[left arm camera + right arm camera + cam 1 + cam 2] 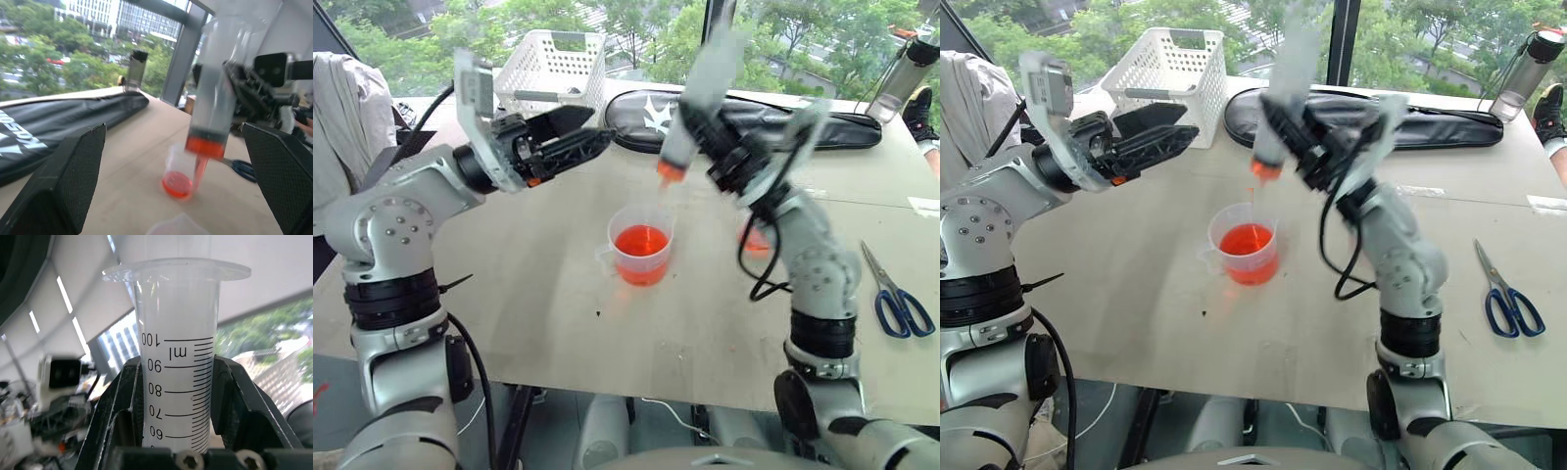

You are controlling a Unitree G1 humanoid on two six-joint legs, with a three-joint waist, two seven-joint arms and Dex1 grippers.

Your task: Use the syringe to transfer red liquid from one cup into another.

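My right gripper is shut on the barrel of the clear syringe, which tilts with its orange tip pointing down over the larger handled cup. That cup stands mid-table holding red liquid. A little red liquid sits at the bottom of the syringe. The smaller cup, also holding some red liquid, stands to the right, mostly hidden behind my right forearm in the eye views. My left gripper hovers open and empty to the left of the syringe, above the table.
A white basket and a long black bag lie along the table's far side, with a bottle at the far right corner. Blue-handled scissors lie near the right edge. Grey cloth hangs at the far left.
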